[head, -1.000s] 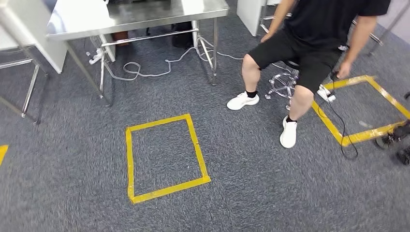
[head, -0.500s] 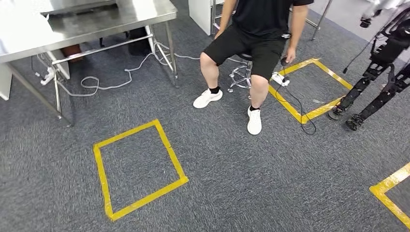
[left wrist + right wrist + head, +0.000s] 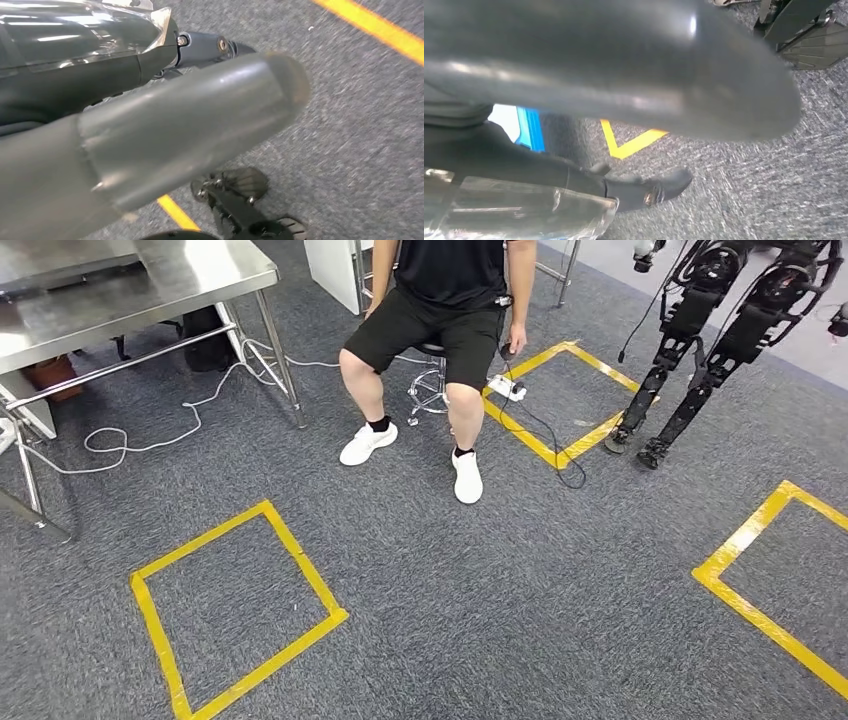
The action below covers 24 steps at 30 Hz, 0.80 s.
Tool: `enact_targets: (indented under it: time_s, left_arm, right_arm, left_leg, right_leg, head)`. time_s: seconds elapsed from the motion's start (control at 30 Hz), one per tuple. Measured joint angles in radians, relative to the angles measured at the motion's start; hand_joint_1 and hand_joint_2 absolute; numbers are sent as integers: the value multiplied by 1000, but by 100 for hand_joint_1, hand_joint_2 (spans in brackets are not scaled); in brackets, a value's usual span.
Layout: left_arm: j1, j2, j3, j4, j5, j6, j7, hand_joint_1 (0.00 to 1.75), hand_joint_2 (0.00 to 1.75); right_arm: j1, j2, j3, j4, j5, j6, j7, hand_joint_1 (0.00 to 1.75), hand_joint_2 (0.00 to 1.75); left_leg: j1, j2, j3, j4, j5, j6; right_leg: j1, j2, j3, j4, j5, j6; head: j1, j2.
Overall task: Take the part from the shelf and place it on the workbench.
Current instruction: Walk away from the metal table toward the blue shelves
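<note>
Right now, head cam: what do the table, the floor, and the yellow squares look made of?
Table: looks like stainless steel, brushed, with soft glare on top and thin metal legs.
Floor: grey carpet, short speckled pile, matte.
Yellow squares: probably adhesive tape, flat strips overlapping at the corners.

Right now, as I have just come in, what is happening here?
The robot looks down at grey carpet marked with yellow tape squares. A person sits on a stool near a steel table, and another robot's black legs stand nearby. The left robot hand and the right robot hand are above the carpet; neither holds anything.
</note>
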Motion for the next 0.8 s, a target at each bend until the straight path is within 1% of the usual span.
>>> enact_targets:
  time_s: [0.03,0.07,0.1,0.13,0.17,0.2,0.23,0.27,0.3,0.33,0.37,0.4,0.43,0.47,0.5,0.53,0.57,0.6,0.63,0.67,0.7,0.73,0.77,0.8]
  left_arm:
    - [0,0,0,0,0,0,0,0,0]
    - [-1,1,0,0,0,0,0,0,0]
    - [-1,1,0,0,0,0,0,0,0]
    - [-2,0,0,0,0,0,0,0,0]
    - [-1,0,0,0,1,0,-1,0,0]
    - [1,1,0,0,1,0,-2,0,0]
    - [3,1,0,0,1,0,-4,0,0]
    - [5,1,0,0,1,0,-5,0,0]
    - [6,0,0,0,1,-1,-6,0,0]
    - [6,0,0,0,1,-1,-7,0,0]
    - [6,-1,0,0,1,-1,-8,0,0]
    - [6,-1,0,0,1,-1,-9,0,0]
    - [6,-2,0,0,1,-1,-10,0,0]
    - [6,-2,0,0,1,-2,-11,0,0]
    - [5,-2,0,0,1,-2,-11,0,0]
    - [3,-2,0,0,1,-2,-12,0,0]
    - [1,-2,0,0,1,-2,-13,0,0]
    - [0,-3,0,0,1,-2,-13,0,0]
    - [-1,-3,0,0,1,-2,-14,0,0]
    - [0,-3,-1,0,1,-2,-14,0,0]
    - [2,-3,-1,0,1,-2,-15,0,0]
    - [4,-3,-1,0,1,-3,-15,0,0]
    - [6,-3,-1,0,1,-3,-15,0,0]
    - [7,-3,-1,0,1,-3,-15,0,0]
  right_arm:
    - [1,2,0,0,0,0,0,0,0]
    - [3,2,0,1,0,1,0,0,0]
    - [4,2,0,1,0,1,0,0,0]
    - [4,2,0,2,0,1,1,0,0]
    - [4,2,0,2,0,1,2,0,0]
    - [2,2,0,2,1,0,3,0,0]
    - [1,2,0,2,1,0,3,0,0]
    - [1,2,0,2,2,0,3,0,0]
    - [2,2,0,2,2,0,3,0,0]
    - [3,1,0,2,2,0,3,0,0]
    - [4,1,0,2,2,0,3,0,0]
    - [4,1,0,2,2,0,3,0,0]
    - [3,1,0,2,3,0,3,0,0]
    - [1,0,0,2,3,0,3,0,0]
    - [0,0,0,2,3,0,3,0,0]
    - [0,0,0,2,3,0,3,0,0]
    - [1,0,0,2,3,0,3,0,0]
    - [2,0,0,2,3,0,3,0,0]
    - [3,-1,-1,3,3,0,3,0,0]
    - [2,0,-1,3,3,0,3,0,0]
    - [2,1,-1,3,3,0,3,0,0]
    - [1,1,-1,3,3,0,3,0,0]
    - [2,2,-1,3,3,0,3,0,0]
    - [3,2,-1,3,3,0,4,0,0]
  left_leg:
    - [-7,9,0,-2,5,2]
    - [-7,21,0,-9,14,5]
    - [-7,33,0,-17,24,9]
    - [-7,45,-1,-26,35,14]
    - [-5,59,-5,-33,45,19]
    - [-7,73,-10,-34,50,22]
    - [-8,89,-18,-34,53,24]
    - [-9,104,-24,-34,56,24]
    - [-10,119,-30,-33,59,23]
    - [-9,133,-34,-32,62,21]
    - [-9,146,-37,-32,63,19]
    - [-10,159,-37,-30,64,17]
    - [-12,171,-38,-27,62,13]
    - [-15,182,-37,-24,61,7]
    - [-17,193,-36,-21,59,2]
    - [-18,203,-34,-20,58,-4]
    - [-17,212,-32,-20,58,-9]
    - [-14,206,-32,-16,54,-16]
    - [-10,182,-37,0,38,-23]
    - [-6,148,-51,34,11,-30]
    - [0,110,-73,87,-25,-36]
    - [3,84,-99,151,-61,-40]
    - [6,72,-122,207,-85,-44]
    - [10,68,-135,239,-91,-47]
  right_leg:
    - [1,9,-2,-3,5,8]
    - [0,12,-6,-3,10,15]
    - [1,2,-12,2,9,19]
    - [4,-17,-25,22,-5,18]
    - [6,-42,-45,64,-31,13]
    - [6,-64,-69,121,-67,8]
    - [5,-76,-93,185,-102,5]
    - [4,-82,-108,237,-127,8]
    - [2,-85,-105,258,-137,14]
    - [0,-90,-81,240,-134,23]
    - [-1,-99,-37,186,-121,32]
    - [-2,-123,17,111,-105,39]
    - [0,-150,63,43,-93,40]
    - [2,-170,91,-4,-85,36]
    - [6,-182,103,-27,-83,28]
    - [9,-176,100,-31,-82,20]
    - [6,-162,96,-33,-78,13]
    - [1,-151,96,-35,-74,7]
    - [-4,-139,96,-38,-69,-1]
    - [-10,-128,96,-40,-64,-9]
    - [-12,-116,94,-40,-60,-14]
    - [-11,-104,90,-40,-56,-19]
    - [-11,-91,87,-39,-53,-20]
    - [-10,-77,85,-38,-51,-20]
  head:
    - [0,0]
    - [-1,0]
    - [-1,0]
    - [0,0]
    - [2,0]
    - [3,0]
    - [5,0]
    - [5,0]
    - [5,0]
    - [5,0]
    - [5,0]
    - [6,0]
    - [6,0]
    - [4,0]
    - [3,0]
    - [2,0]
    - [0,0]
    - [0,0]
    - [-1,0]
    - [-3,0]
    - [-4,0]
    - [-6,0]
    - [-6,0]
    - [-6,0]
